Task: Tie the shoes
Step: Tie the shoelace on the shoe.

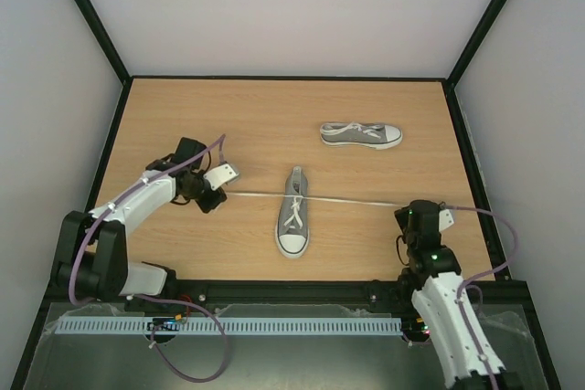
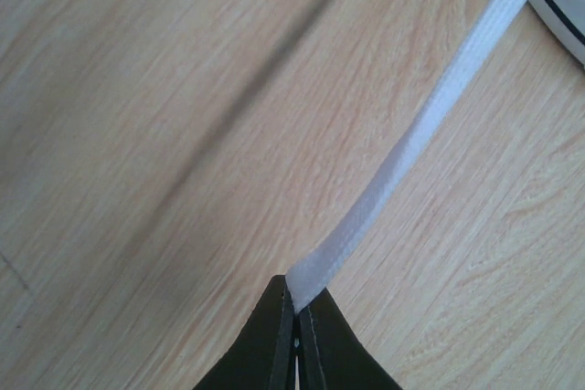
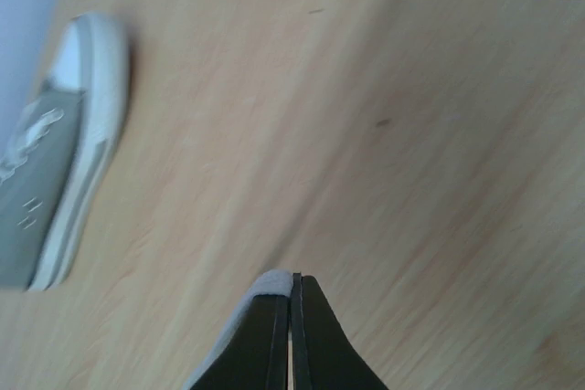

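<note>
Light wood table [image 1: 183,116] w/ black frame, plain white walls [image 1: 292,6] round it. L gripper [image 2: 297,306] is closed tight, tips pinching the end of a flat white lace [image 2: 416,130]; the lace runs away from it up and to the right, off the wood, its shadow on the table beside it. R gripper [image 3: 292,279] is likewise closed, jaws together, w/ a pale strip of lace nipped at the tip and trailing down the left finger. Top view: the lace is one straight taut line from L gripper to R gripper, passing thru the near shoe [image 1: 292,216]. That shoe sits approx midway betw the two, to the right of the L gripper and left of the R one, toe cap pointing at the arm bases. Far shoe [image 1: 361,134] lies crosswise beyond the lace line, toe to the right, well apart from both grippers, closer to the R one. R wrist view shows a shoe at its left edge; can't tell which.
</note>
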### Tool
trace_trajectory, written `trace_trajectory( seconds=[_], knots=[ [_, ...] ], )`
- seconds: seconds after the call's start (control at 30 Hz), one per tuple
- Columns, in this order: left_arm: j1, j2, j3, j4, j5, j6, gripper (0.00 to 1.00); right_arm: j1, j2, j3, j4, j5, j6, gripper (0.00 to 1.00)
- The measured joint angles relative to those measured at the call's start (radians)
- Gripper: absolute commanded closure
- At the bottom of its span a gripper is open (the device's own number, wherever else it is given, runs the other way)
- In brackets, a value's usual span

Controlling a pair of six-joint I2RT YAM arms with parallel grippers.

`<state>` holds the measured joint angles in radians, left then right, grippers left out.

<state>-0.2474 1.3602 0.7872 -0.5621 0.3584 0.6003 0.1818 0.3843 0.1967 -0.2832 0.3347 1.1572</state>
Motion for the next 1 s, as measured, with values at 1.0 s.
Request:
trace_trajectory(
  seconds=[1.0],
  knots=[
    [0.006,-0.016,-0.067,0.067,0.071,0.015,0.98,-0.301,0.274,0.056,0.152,-0.468,-0.367,0.99]
  ],
)
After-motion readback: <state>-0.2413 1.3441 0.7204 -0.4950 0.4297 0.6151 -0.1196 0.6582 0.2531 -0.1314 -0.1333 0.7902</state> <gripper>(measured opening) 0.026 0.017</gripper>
